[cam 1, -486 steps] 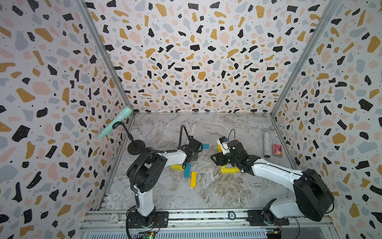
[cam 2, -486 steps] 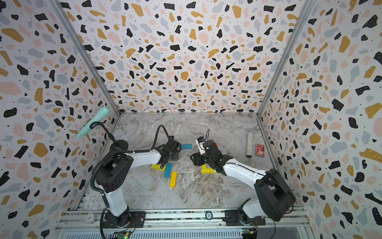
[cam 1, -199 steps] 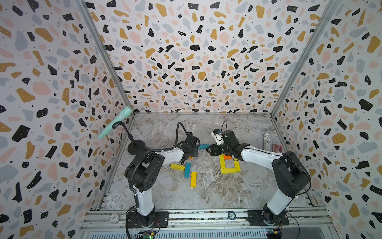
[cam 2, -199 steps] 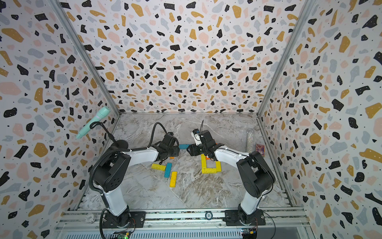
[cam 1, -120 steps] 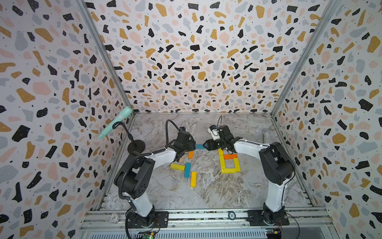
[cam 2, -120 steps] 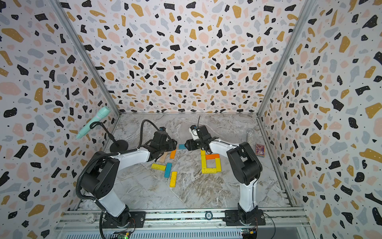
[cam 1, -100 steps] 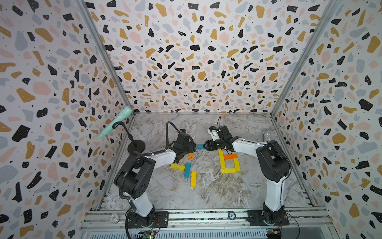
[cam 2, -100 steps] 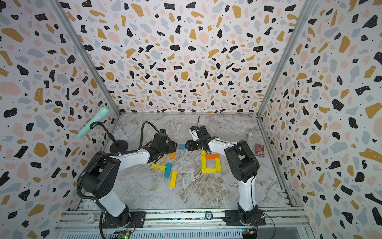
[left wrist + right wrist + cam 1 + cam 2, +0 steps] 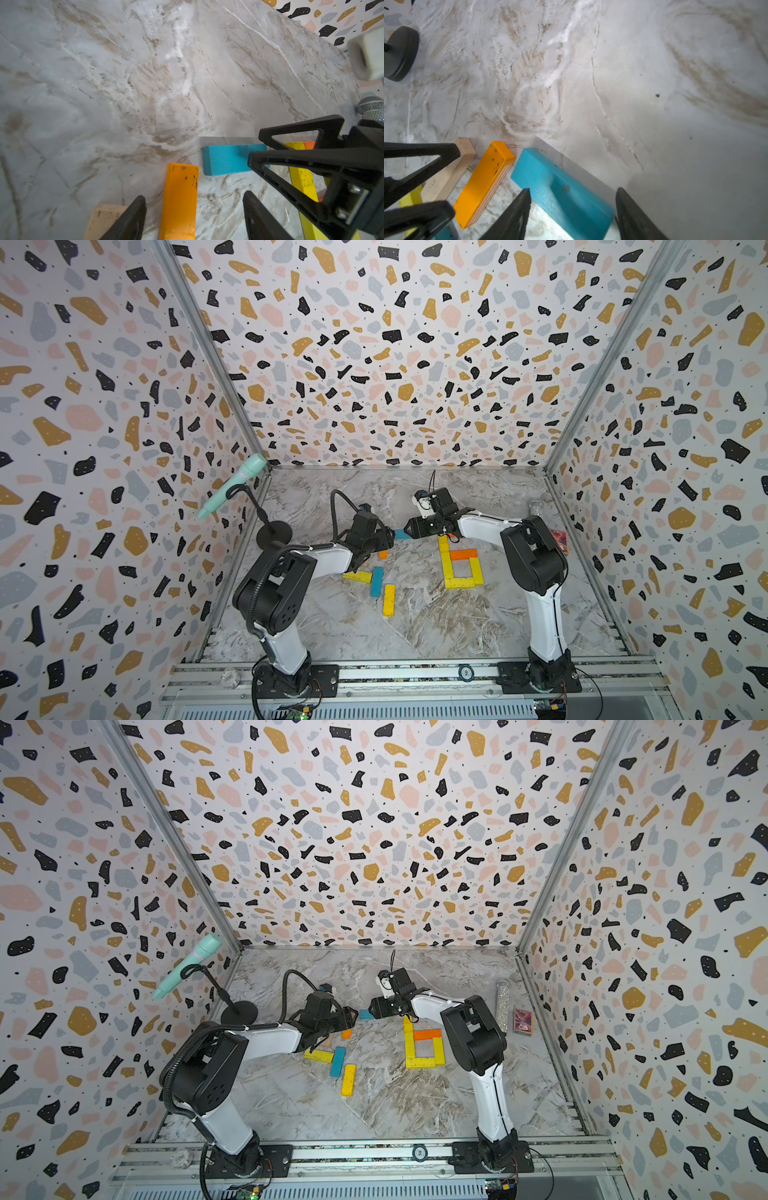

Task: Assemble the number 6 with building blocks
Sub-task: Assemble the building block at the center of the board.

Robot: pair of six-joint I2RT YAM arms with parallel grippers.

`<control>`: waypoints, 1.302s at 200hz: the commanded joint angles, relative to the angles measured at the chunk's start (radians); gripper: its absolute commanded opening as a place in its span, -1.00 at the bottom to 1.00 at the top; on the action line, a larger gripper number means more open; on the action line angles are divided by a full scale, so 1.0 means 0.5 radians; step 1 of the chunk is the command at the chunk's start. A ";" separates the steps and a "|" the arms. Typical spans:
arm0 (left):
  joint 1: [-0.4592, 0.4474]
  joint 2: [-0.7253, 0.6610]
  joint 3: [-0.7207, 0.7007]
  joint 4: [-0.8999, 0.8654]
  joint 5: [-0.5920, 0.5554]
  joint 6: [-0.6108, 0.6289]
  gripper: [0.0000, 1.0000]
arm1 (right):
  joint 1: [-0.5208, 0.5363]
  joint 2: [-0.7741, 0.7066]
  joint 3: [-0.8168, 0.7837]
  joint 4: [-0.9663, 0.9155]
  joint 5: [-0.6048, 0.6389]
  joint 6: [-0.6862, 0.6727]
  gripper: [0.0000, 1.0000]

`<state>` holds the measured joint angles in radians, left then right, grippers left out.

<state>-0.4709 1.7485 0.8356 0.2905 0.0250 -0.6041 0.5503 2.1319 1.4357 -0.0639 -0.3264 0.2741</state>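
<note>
In a top view your right end effector has swung off the number 6, which lies right of centre on the desk with stem and square loop laid but no top bar, and reaches the blue block up-left of it. In the left wrist view your left end effector has spread, released, over the orange block. In the right wrist view the right one stands open around the blue block, not clenched: likely your top bar.
</note>
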 commanded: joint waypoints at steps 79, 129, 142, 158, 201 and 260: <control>0.055 -0.085 -0.179 0.233 0.020 -0.065 0.39 | 0.112 0.133 0.211 -0.202 0.081 -0.140 0.32; 0.063 -0.070 -0.192 0.281 0.066 -0.073 0.40 | 0.124 0.153 0.253 -0.221 0.097 -0.185 0.32; 0.063 -0.067 -0.185 0.286 0.075 -0.077 0.40 | 0.132 0.161 0.279 -0.233 0.081 -0.221 0.30; 0.063 -0.067 -0.183 0.293 0.085 -0.086 0.40 | 0.157 0.175 0.314 -0.246 0.077 -0.258 0.28; 0.064 -0.095 -0.192 0.283 0.082 -0.084 0.40 | 0.182 0.194 0.333 -0.241 -0.009 -0.263 0.18; 0.079 -0.117 -0.200 0.257 0.073 -0.079 0.42 | 0.191 0.190 0.369 -0.221 -0.116 -0.266 0.17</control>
<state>-0.4412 1.7275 0.7464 0.3981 0.0628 -0.6441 0.6418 2.2208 1.5780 -0.1493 -0.3485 0.1505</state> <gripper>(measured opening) 0.709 0.583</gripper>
